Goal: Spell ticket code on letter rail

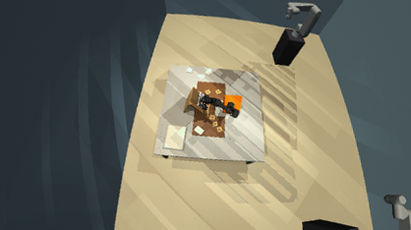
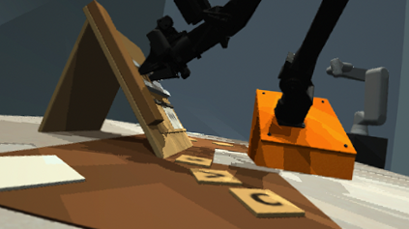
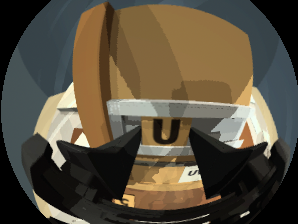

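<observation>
My gripper (image 3: 165,131) (image 2: 157,73) (image 1: 205,101) is shut on a tan letter tile marked U (image 3: 162,124). It holds the tile against the grey letter rail (image 3: 133,108) (image 2: 159,90) on the slanted wooden board (image 3: 180,50) (image 2: 111,47) (image 1: 192,101). A small white ticket (image 3: 193,172) (image 2: 171,118) sits on the board below the rail; its print starts with U. Three loose tiles lie on the brown mat (image 2: 118,199) in front of the board: a C tile (image 2: 265,202), a second tile (image 2: 217,176) and a third (image 2: 193,160).
The arm's orange base (image 2: 304,142) (image 1: 234,100) stands to the right of the board. A white card (image 2: 29,171) (image 1: 198,130) lies on the mat at the left. A pale pad (image 1: 174,138) lies near the counter's (image 1: 249,138) left edge. Another grey arm (image 2: 373,97) stands beyond the counter.
</observation>
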